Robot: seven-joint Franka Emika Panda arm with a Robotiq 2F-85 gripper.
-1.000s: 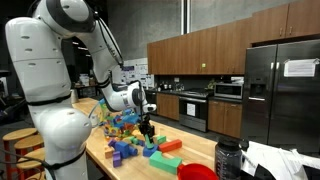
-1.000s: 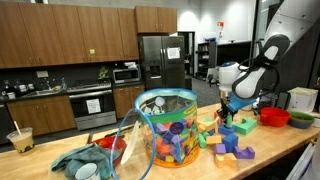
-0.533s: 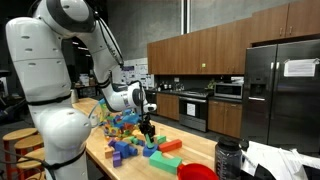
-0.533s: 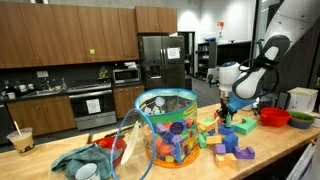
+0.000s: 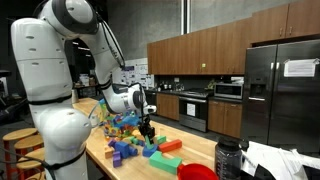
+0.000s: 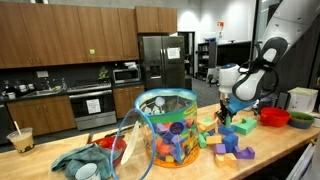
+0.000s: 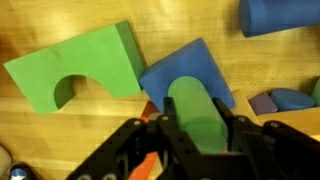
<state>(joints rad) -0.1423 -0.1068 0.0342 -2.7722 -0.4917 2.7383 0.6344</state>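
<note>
Holding unchanged from earlier: gripper [image 7: 200, 128] clenched on green rounded block [image 7: 194, 102], centred in its grasp; blue block [image 7: 190, 62] at 12 o'clock, green arch [image 7: 95, 60] at 10 o'clock.

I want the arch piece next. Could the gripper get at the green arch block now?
Probably not yet: the gripper is shut on a green rounded block. The green arch block itself lies uncovered close by.

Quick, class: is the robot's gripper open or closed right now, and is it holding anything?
Gripper: closed on a green rounded block, over a blue block.
</note>
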